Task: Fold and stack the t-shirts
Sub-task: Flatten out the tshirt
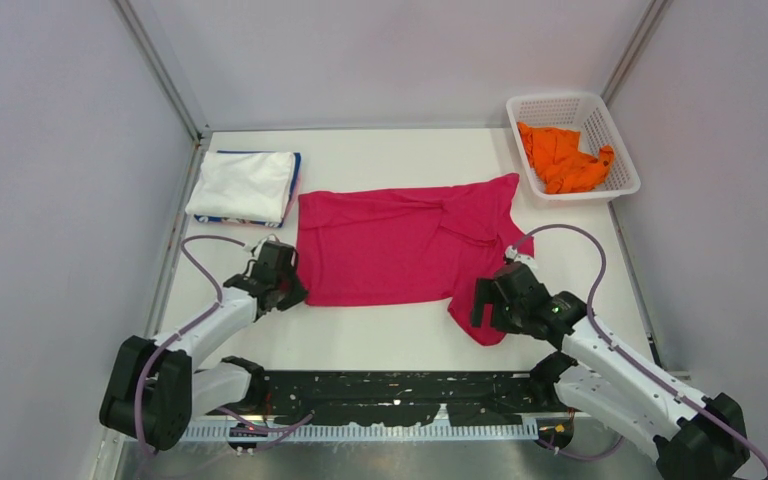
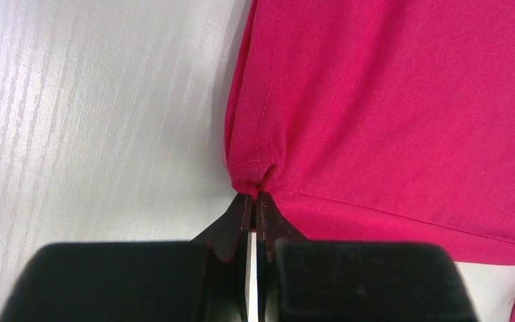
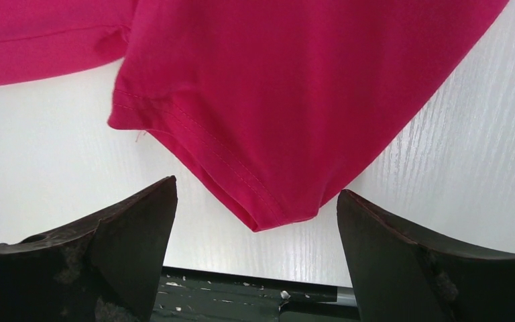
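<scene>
**Two-Arm Fold: One Side Gripped**

Your left gripper point(image 2: 251, 201) was pinched shut on the near-left hem corner of the magenta t-shirt point(image 1: 400, 245), which lay spread on the surface point(image 1: 380, 345). This was probably an anchor for a lift. Your right gripper point(image 3: 256, 191) stood wide open and empty, straddling the near sleeve, likely for a matching grasp. The wrist views showed the pinch and the gap. Only the top view showed the folded white t-shirt point(image 1: 245, 185) at far left.
</scene>
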You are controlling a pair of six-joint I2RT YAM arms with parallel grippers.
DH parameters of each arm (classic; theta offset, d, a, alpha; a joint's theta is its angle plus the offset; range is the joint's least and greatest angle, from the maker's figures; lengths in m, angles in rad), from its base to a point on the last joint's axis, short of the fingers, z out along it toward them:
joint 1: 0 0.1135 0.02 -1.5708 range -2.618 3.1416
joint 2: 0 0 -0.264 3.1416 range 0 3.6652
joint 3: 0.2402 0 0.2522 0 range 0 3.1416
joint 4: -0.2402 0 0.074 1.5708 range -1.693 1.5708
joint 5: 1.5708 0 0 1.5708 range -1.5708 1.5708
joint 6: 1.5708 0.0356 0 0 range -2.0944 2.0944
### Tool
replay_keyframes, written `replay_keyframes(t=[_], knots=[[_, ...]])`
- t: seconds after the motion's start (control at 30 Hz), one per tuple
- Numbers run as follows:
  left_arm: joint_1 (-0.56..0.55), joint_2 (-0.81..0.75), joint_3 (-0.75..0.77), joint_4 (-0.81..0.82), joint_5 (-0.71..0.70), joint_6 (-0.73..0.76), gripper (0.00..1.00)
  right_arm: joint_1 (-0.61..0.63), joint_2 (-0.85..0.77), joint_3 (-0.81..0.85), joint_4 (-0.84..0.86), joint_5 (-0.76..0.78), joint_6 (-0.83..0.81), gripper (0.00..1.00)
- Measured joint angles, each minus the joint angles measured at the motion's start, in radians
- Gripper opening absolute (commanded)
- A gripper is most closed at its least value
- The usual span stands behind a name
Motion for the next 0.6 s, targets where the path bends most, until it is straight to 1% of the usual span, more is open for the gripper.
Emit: replay_keyframes(t=[0.03, 0.17, 0.37, 0.47, 0.6], knots=[[0.000, -0.008, 0.000, -0.005, 0.000, 0.002, 0.00, 0.000, 0.020, 0.000, 0.000, -0.001, 0.000, 0.91], [0.000, -0.042, 0.000, -0.018, 0.000, 0.016, 0.00, 0.000, 0.087, 0.005, -0.003, -0.013, -0.006, 0.83], [0.000, -0.069, -0.013, -0.018, -0.001, 0.020, 0.00, 0.000, 0.166, 0.034, -0.033, -0.018, -0.009, 0.76], [0.000, -0.069, -0.015, -0.019, -0.001, 0.021, 0.00, 0.000, 0.198, 0.034, -0.027, -0.042, -0.009, 0.70], [0.000, -0.069, -0.019, -0.017, 0.000, 0.023, 0.00, 0.001, 0.232, 0.026, 0.006, -0.092, -0.008, 0.69]])
